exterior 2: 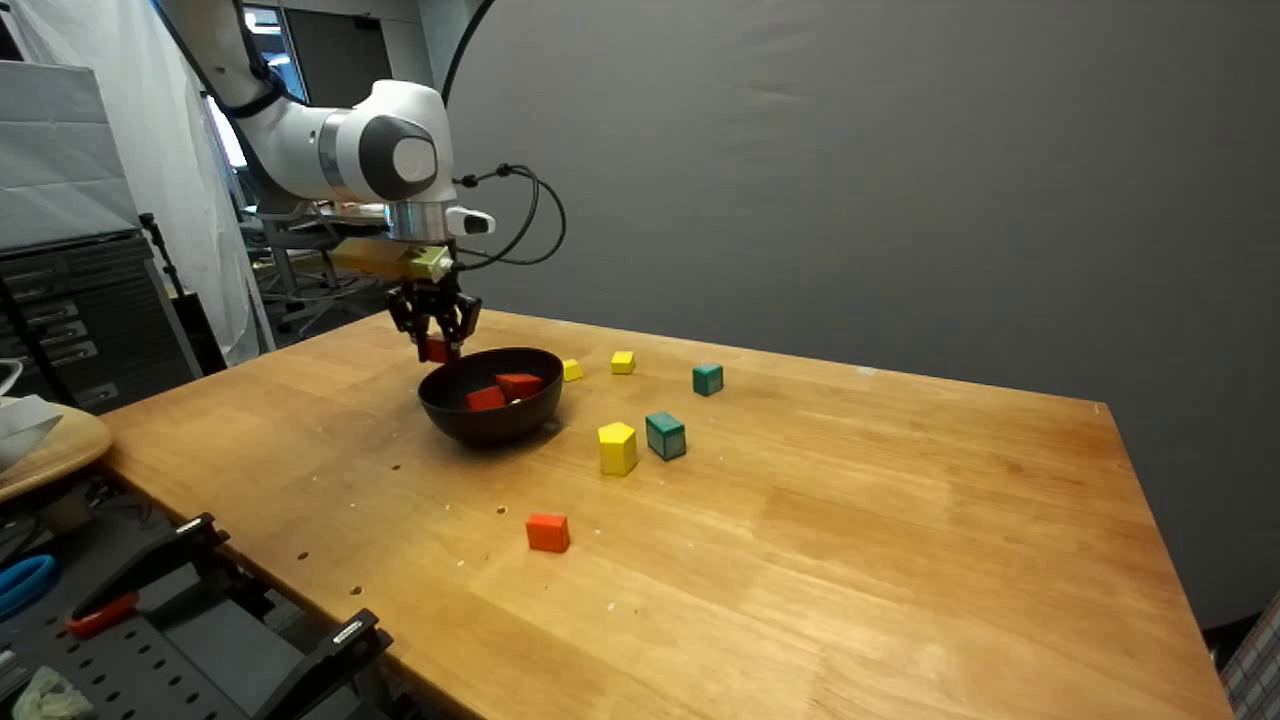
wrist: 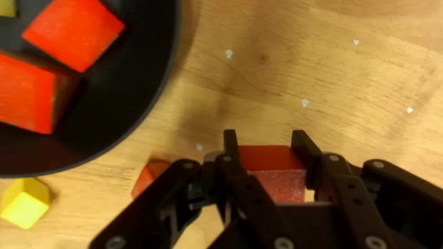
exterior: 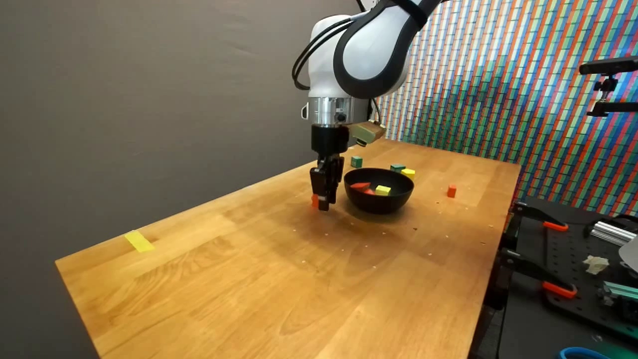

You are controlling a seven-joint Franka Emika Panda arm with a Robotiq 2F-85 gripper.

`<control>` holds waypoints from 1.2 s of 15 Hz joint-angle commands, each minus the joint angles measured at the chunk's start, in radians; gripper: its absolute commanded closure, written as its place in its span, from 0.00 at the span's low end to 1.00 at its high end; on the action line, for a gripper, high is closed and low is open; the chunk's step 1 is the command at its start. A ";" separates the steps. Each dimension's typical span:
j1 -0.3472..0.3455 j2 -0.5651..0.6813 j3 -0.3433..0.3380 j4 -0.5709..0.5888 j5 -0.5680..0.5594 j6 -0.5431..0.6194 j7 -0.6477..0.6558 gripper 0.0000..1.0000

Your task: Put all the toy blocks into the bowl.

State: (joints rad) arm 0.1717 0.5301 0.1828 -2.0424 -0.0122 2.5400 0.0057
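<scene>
- One red block (wrist: 271,159) sits between the jaws of the gripper (wrist: 263,140), which look closed on two opposite sides of it, spaced only by its width.
- Whether that block is off the table (exterior 2: 900,520) is not clear from these views; it is just beside the black bowl (exterior: 379,205), outside its rim.
- At least two red blocks (wrist: 74,33) and a pale yellow block (exterior: 383,190) already lie in the bowl.
- The step in hand, as I judge it, is the grasp, at or near its end; the carry to the bowl is not yet done.
- The next move calls for a straight lift until the block's underside clears the rim, then a short sideways shift and a release low over the bowl.
- Lifting first matters: a loose red block (wrist: 143,180), partly hidden by the gripper in the wrist view, lies near the bowl, and a low sweep could push it or bump the bowl.
- After this one, by my reckoning, that loose block, three yellow blocks (exterior 2: 617,452), two green blocks (exterior 2: 665,436) and an orange-red block (exterior 2: 547,533) well apart from the bowl are left on the table.
</scene>
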 commanded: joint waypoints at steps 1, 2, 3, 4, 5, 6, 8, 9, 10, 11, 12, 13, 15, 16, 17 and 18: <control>-0.029 -0.208 -0.059 -0.190 0.000 0.073 0.034 0.82; -0.023 -0.246 -0.101 -0.225 -0.029 0.092 0.071 0.82; -0.046 -0.278 -0.118 -0.255 -0.020 0.081 0.070 0.82; -0.054 -0.300 -0.146 -0.276 -0.031 0.055 0.086 0.82; -0.060 -0.299 -0.173 -0.281 -0.048 0.018 0.106 0.82; -0.068 -0.300 -0.192 -0.291 -0.064 0.002 0.118 0.82; -0.096 -0.284 -0.202 -0.303 -0.048 -0.039 0.106 0.82; -0.111 -0.278 -0.195 -0.310 -0.021 -0.050 0.084 0.82; -0.119 -0.275 -0.193 -0.318 -0.015 -0.053 0.081 0.77; -0.125 -0.277 -0.190 -0.328 -0.008 -0.051 0.078 0.32; -0.130 -0.284 -0.184 -0.340 0.006 -0.043 0.072 0.32; -0.133 -0.295 -0.180 -0.351 0.023 -0.036 0.069 0.26; -0.130 -0.330 -0.171 -0.371 0.044 -0.034 0.068 0.11; -0.124 -0.353 -0.170 -0.382 0.039 -0.036 0.074 0.02; -0.120 -0.376 -0.167 -0.390 0.038 -0.042 0.078 0.00; -0.118 -0.404 -0.159 -0.401 0.043 -0.033 0.077 0.00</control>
State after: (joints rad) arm 0.0543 0.2362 0.0031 -2.3840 0.0066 2.5024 0.0831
